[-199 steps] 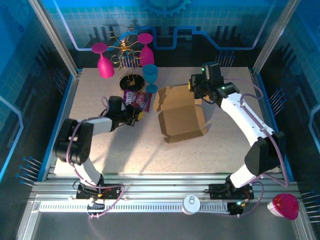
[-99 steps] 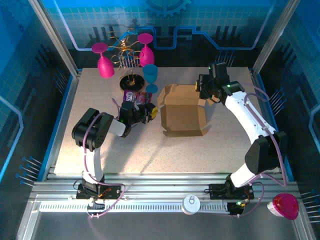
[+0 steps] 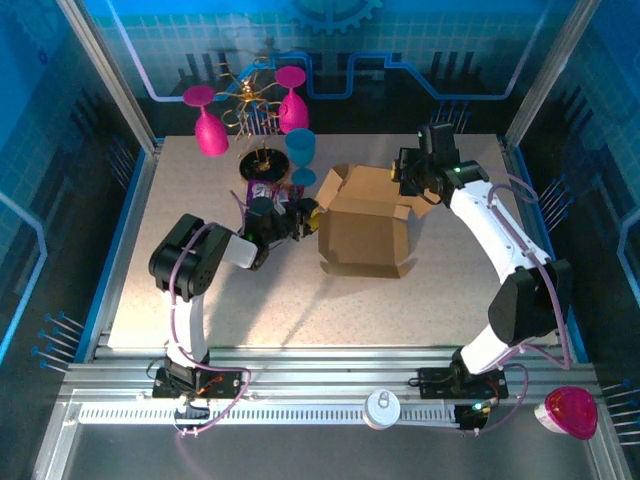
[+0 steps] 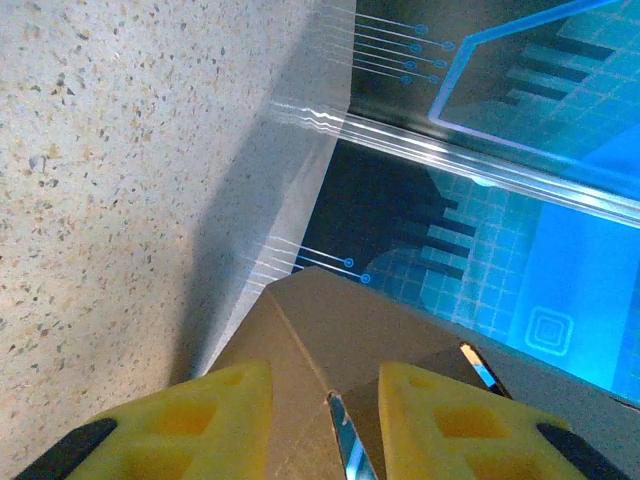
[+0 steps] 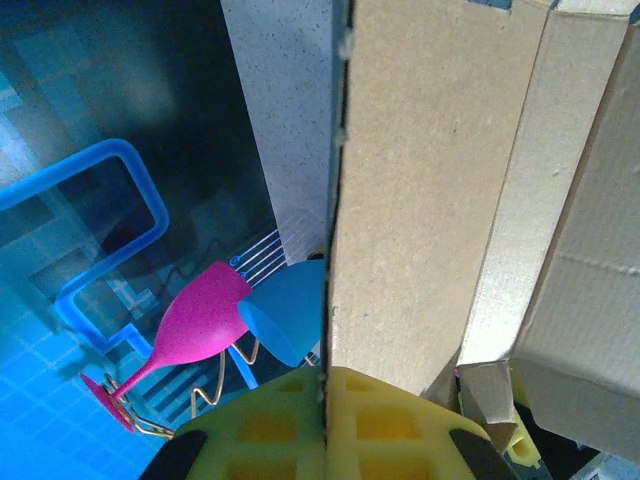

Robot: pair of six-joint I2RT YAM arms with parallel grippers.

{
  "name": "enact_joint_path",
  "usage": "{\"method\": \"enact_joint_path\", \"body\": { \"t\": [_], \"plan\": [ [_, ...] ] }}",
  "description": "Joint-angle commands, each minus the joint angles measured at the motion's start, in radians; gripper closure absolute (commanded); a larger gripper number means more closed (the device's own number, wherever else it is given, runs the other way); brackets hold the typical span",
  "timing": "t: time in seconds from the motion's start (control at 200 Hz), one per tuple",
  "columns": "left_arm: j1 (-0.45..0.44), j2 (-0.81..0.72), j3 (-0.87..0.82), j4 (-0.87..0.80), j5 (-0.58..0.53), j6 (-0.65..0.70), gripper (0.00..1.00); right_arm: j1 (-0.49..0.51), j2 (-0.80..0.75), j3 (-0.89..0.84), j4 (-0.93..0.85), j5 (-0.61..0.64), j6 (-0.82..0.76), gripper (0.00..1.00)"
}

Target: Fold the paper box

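Note:
The paper box (image 3: 365, 235) is plain brown cardboard and stands mid-table with its top flaps up. My left gripper (image 3: 303, 220) is at the box's left side, low over the table. In the left wrist view its yellow fingers (image 4: 228, 410) stand apart, open, and a creased corner of the box (image 4: 340, 320) shows in the gap of the gripper (image 4: 322, 378). My right gripper (image 3: 408, 185) is at the box's back right corner. In the right wrist view the gripper (image 5: 328, 378) is shut on the edge of an upright cardboard panel (image 5: 430, 150).
A purple snack packet (image 3: 268, 192) lies just behind the left gripper. Two pink goblets (image 3: 210, 125) (image 3: 292, 105), a blue cup (image 3: 301, 150) and a gold wire stand (image 3: 255, 110) crowd the back left. The blue frame rail (image 3: 125, 240) edges the table.
The box has swung round a little. My left gripper moved right to the box's left side and opened. My right gripper shifted slightly right, still holding its flap.

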Motion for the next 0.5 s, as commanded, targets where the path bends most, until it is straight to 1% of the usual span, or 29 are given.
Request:
{"method": "enact_joint_path", "body": {
  "t": [0.0, 0.1, 0.22, 0.37, 0.495],
  "plan": [
    [-0.016, -0.001, 0.024, 0.072, 0.026, -0.008, 0.66, -0.013, 0.014, 0.014, -0.001, -0.013, 0.025, 1.00],
    [-0.020, -0.045, -0.008, 0.020, 0.004, 0.034, 0.66, -0.015, 0.016, 0.014, 0.001, -0.008, 0.026, 1.00],
    [-0.026, -0.099, -0.047, -0.037, -0.030, 0.092, 0.62, -0.016, 0.013, -0.004, 0.019, -0.002, 0.041, 1.00],
    [-0.039, -0.115, -0.088, 0.002, -0.050, 0.116, 0.60, -0.027, 0.014, -0.013, 0.031, -0.001, 0.054, 1.00],
    [-0.039, -0.089, -0.121, 0.100, -0.054, 0.102, 0.60, -0.037, 0.021, -0.005, 0.033, -0.008, 0.058, 1.00]
  ]
}}
